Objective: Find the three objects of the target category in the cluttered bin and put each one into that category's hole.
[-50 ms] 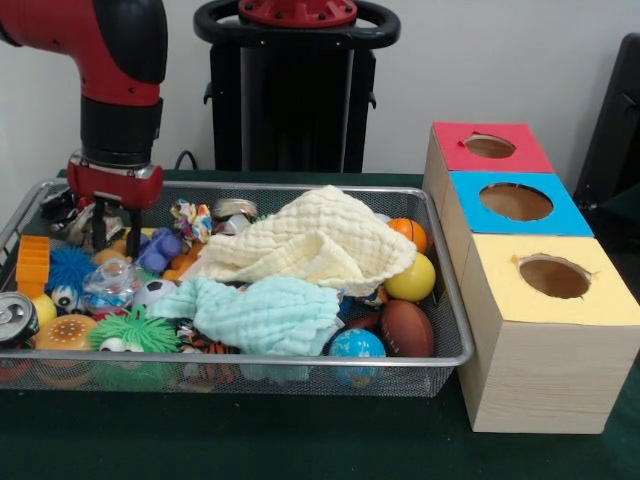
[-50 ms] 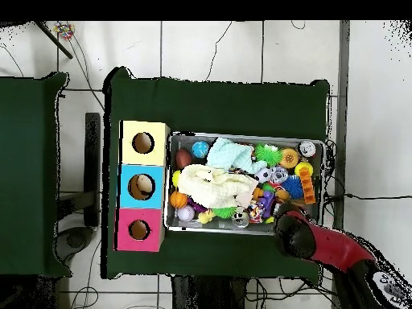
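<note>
The claw [image 1: 113, 228] hangs low over one end of the wire bin [image 1: 240, 362], its two dark fingers spread apart and holding nothing, tips down among the small toys by the purple figure [image 1: 160, 248]. The target category cannot be told from the pictures; the balls look the likeliest set. A yellow ball [image 1: 411, 278], an orange basketball [image 1: 408, 233], a brown football [image 1: 407, 328] and a blue globe ball [image 1: 356, 346] crowd the opposite end of the bin, the end nearest the three-hole box [image 1: 530, 300] standing on the green counter [image 1: 300, 440]. They appear to be light foam, soft enough to give under pinching, and smooth, so a grip across the widest part seems safest; the football would probably sit best taken across its short axis. The cream cloth [image 1: 320, 240] and mint cloth [image 1: 265, 312] drape over the middle and may hide more, and being limp they could snag on the fingers.
</note>
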You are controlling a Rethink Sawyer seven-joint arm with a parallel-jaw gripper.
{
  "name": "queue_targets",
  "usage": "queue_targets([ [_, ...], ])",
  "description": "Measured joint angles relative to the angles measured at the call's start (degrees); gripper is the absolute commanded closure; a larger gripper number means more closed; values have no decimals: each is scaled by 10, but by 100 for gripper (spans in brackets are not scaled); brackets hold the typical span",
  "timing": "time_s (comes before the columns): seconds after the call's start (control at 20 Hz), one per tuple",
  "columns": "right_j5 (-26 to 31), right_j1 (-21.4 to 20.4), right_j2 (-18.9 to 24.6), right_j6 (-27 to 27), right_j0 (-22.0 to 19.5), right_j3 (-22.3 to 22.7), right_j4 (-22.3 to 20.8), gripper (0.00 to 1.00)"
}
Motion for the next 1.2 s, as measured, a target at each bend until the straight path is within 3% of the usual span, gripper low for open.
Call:
queue_targets([
  [0.5, -3, 3, 8, 0, 1, 1, 0, 100],
  [0.8, 13, -31, 6, 0, 33, 16, 14, 100],
  [1.2, 158, -124, 6, 0, 82, 31, 61, 100],
])
